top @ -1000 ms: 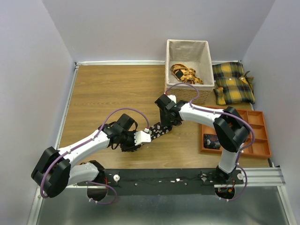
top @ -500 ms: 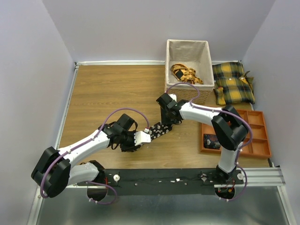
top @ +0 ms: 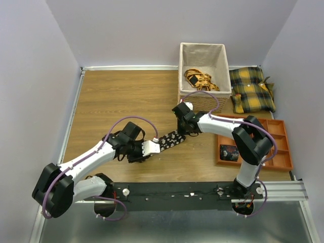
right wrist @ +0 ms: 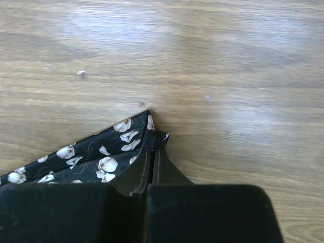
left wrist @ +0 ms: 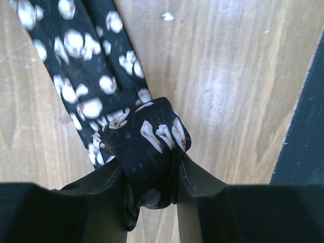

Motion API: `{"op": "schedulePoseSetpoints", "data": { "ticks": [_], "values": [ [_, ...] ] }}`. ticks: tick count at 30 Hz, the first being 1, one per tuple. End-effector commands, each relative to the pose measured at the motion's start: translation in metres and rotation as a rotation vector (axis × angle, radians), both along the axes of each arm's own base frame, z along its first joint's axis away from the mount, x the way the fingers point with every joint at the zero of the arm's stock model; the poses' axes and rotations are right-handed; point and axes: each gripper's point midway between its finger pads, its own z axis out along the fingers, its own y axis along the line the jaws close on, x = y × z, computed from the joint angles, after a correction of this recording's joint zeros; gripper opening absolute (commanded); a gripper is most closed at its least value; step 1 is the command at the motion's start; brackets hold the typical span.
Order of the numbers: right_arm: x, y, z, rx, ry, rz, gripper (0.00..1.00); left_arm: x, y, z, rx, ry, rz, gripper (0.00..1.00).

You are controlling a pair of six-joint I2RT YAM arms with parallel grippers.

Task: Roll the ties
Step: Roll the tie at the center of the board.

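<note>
Now your arms meet mid-way across the counter (top: 116, 96): left tool (left wrist: 152, 188) clasps the tie (top: 171, 139) by its coil, right tool (right wrist: 152, 163) pinches its tip.

A cloth-lined wicker basket (top: 180, 71) stands at the back of a brown wood-grain table top (top: 121, 96). Behind the basket rises a plain, pale lilac-grey back wall (top: 172, 30); side walls of the same colour stand well to its left (top: 35, 101) and nearer on its right (top: 304, 76). A white strip (top: 126, 67) runs left from the basket along the table's back edge. Just right of the basket lie plaid cushions (top: 251, 89), with an orange tray (top: 289, 152) nearer the camera. Well in front of the basket a black rail (top: 172, 195) crosses, then grey sheet metal (top: 177, 225). The light is soft and even
</note>
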Motion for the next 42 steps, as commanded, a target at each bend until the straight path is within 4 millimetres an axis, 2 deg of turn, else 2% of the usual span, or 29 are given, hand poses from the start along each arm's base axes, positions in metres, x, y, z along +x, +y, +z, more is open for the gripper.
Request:
{"op": "schedulePoseSetpoints", "data": {
  "ticks": [1,8,11,19,22,23,25,26,27,28,30,31,32,36,37,38,39,41,42],
  "values": [
    [-0.015,-0.072,-0.027,-0.223,0.07,-0.053,0.01,-0.007,0.017,-0.005,0.037,0.031,0.002,0.41],
    [-0.006,-0.071,-0.021,-0.236,0.039,-0.005,0.01,0.002,0.024,-0.01,0.055,0.029,0.038,0.4],
    [-0.01,-0.073,-0.024,-0.237,0.043,0.018,0.01,0.01,0.026,-0.009,0.055,0.024,0.047,0.4],
    [-0.022,-0.093,-0.034,-0.288,0.09,0.039,0.01,0.012,0.034,-0.012,0.037,0.074,0.06,0.4],
    [-0.022,-0.082,-0.032,-0.233,0.081,0.086,0.02,0.011,0.026,-0.009,-0.008,0.08,0.035,0.4],
    [-0.017,-0.074,-0.029,-0.194,0.06,0.096,0.11,0.012,0.021,-0.005,-0.031,0.08,0.019,0.4],
    [-0.013,-0.058,-0.015,-0.108,0.009,0.142,0.31,0.008,0.008,0.0,-0.102,0.095,-0.044,0.4],
    [-0.009,-0.053,-0.009,-0.075,-0.029,0.155,0.47,0.011,0.003,0.004,-0.124,0.09,-0.063,0.4],
    [0.004,-0.041,0.015,0.0,-0.127,0.149,0.51,0.012,0.001,0.004,-0.128,0.094,-0.079,0.4],
    [0.003,-0.043,0.017,0.008,-0.155,0.161,0.54,0.014,0.0,0.004,-0.127,0.085,-0.094,0.4],
    [0.012,-0.034,0.04,0.061,-0.246,0.18,0.61,0.016,0.001,0.002,-0.112,0.069,-0.145,0.4],
    [0.016,-0.033,0.057,0.068,-0.298,0.209,0.68,0.017,0.003,0.001,-0.102,0.057,-0.166,0.4],
    [0.019,-0.029,0.067,0.082,-0.332,0.227,0.71,0.017,0.005,-0.002,-0.088,0.045,-0.189,0.4],
    [0.026,-0.014,0.106,0.111,-0.498,0.38,0.71,0.011,0.003,-0.004,-0.105,0.058,-0.236,0.4],
    [0.022,-0.009,0.116,0.109,-0.566,0.466,0.71,0.01,0.004,-0.004,-0.107,0.06,-0.241,0.4],
    [0.01,-0.007,0.118,0.149,-0.611,0.53,0.71,0.009,0.004,-0.004,-0.109,0.059,-0.241,0.4],
    [0.002,0.016,0.146,0.259,-0.754,0.657,0.71,0.01,0.005,-0.003,-0.107,0.049,-0.234,0.4],
    [-0.012,0.032,0.156,0.341,-0.856,0.781,0.7,0.014,0.008,-0.001,-0.111,0.047,-0.201,0.4],
    [-0.012,0.044,0.17,0.393,-0.87,0.819,0.67,0.015,0.008,0.001,-0.123,0.045,-0.19,0.4]
  ]
}}
